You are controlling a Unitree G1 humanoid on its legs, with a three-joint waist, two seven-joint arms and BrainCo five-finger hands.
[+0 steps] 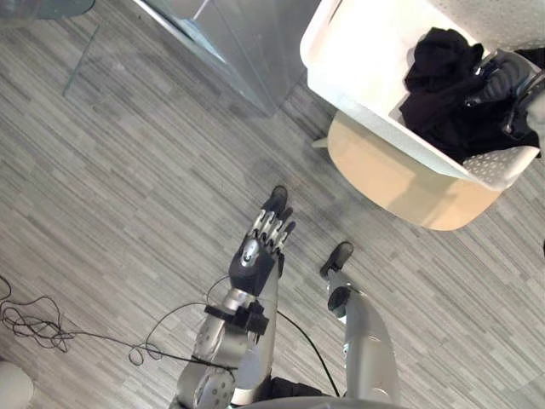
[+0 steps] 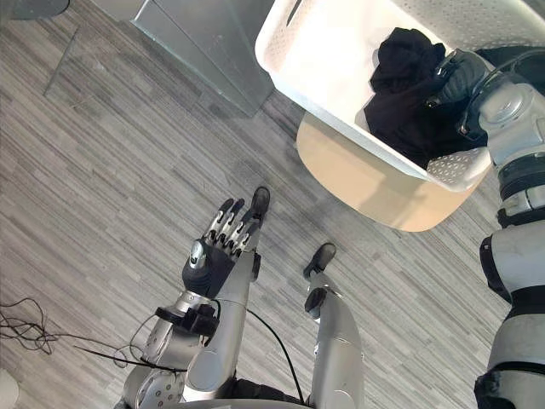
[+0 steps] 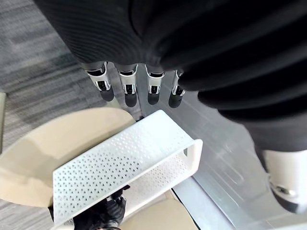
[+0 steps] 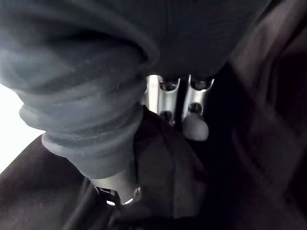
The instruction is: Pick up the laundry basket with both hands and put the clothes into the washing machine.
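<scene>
The white laundry basket (image 1: 358,60) is sitting on a round, pale table (image 1: 400,179), up on the robot's right side. Its side walls are showing lots of little holes. A heap of black clothes (image 1: 443,85) is lying inside the basket, bunched up at the end nearest the robot's right arm, while the other end of the basket is showing its bare white inside. The right hand (image 2: 464,78) is reaching down over the basket's rim and is moving quickly in the black clothes. In the right wrist view the dark cloth is lying all around this hand, and I cannot tell if the hand is gripping the cloth or just touching it. The left hand (image 1: 260,247) is hanging in the air over the grey striped floor (image 1: 102,187), well apart from the basket and the table. Its fingers (image 3: 125,88) are sticking out straight, side by side in a row, and they are holding nothing. The hand is pointing toward the table and the basket, and the left wrist view is looking past the dark fingertips at the basket's dotted side and the round table under it. A big grey metal box (image 1: 230,43) is standing on the floor near the basket, on its left side, with one corner pointing toward the table. The basket is not touching it.
</scene>
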